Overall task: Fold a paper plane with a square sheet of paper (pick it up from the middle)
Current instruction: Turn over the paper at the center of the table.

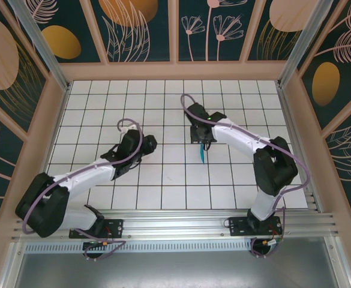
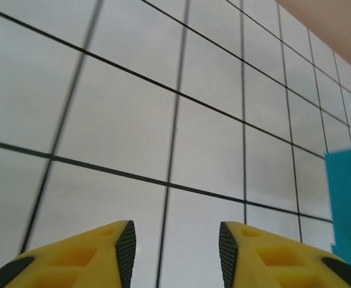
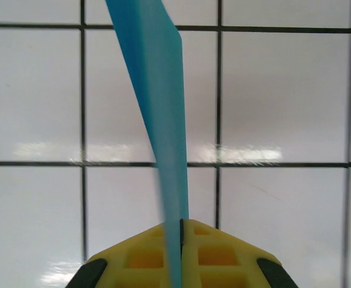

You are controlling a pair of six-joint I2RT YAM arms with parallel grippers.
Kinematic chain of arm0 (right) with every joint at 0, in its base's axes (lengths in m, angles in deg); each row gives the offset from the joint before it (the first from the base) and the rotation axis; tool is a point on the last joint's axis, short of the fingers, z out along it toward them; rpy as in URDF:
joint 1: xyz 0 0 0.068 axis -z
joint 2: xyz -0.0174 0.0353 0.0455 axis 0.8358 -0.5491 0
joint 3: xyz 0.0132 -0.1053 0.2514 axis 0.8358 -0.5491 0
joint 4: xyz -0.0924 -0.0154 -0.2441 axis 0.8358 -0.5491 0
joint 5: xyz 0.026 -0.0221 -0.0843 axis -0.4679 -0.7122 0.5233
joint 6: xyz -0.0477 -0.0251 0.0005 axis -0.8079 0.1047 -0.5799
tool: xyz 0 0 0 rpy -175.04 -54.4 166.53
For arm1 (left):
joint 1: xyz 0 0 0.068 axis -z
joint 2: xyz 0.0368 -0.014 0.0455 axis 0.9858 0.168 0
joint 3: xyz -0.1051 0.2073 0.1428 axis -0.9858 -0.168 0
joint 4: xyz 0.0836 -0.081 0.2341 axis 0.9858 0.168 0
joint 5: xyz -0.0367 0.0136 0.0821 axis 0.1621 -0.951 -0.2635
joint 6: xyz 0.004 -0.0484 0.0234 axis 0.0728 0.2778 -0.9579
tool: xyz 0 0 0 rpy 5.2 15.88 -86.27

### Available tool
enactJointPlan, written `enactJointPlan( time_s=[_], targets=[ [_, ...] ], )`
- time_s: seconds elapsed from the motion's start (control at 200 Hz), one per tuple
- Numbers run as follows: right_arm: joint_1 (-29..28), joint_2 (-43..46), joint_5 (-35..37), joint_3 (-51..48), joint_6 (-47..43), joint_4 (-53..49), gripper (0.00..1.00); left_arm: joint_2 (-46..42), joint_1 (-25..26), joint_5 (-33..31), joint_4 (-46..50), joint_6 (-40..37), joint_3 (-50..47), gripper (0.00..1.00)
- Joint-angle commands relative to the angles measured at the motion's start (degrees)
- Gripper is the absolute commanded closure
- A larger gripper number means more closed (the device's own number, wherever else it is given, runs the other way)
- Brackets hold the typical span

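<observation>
My right gripper (image 1: 201,143) is shut on the paper plane (image 1: 202,155), a slim folded piece of teal-blue paper that points toward the near side of the table. In the right wrist view the paper plane (image 3: 157,90) runs edge-on from between the closed yellow fingers (image 3: 223,252) of my right gripper (image 3: 181,223) up over the white grid. My left gripper (image 1: 150,143) hovers about a tile and a half to the left of it. Its jaws (image 2: 176,231) are open, with bare tile between them. A flat teal face of the paper plane (image 2: 349,204) shows at the right edge of the left wrist view.
The table (image 1: 163,180) is a white grid of tiles with black lines, bounded by a wooden frame (image 1: 175,71) and patterned panels. A metal rail (image 1: 175,225) holding both arm bases runs along the near edge.
</observation>
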Motion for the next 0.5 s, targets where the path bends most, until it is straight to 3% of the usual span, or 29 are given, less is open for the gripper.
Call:
enactJointPlan(
  time_s=[0.0,0.25,0.495],
  targets=[
    [-3.8,-3.3,13.2,2.6,1.5,-10.4,0.97,-4.5,-0.7,-7.8,1.0,3.1,-3.0,0.52],
    [-9.2,-14.8,13.7,10.5,4.9,-14.5,0.94,-14.7,-1.2,-18.2,5.9,6.4,-7.1,0.46],
    [-13.1,-24.7,5.9,20.2,5.2,-14.8,0.85,-20.5,-1.2,-19.9,7.6,6.2,-9.1,0.42]
  ],
)
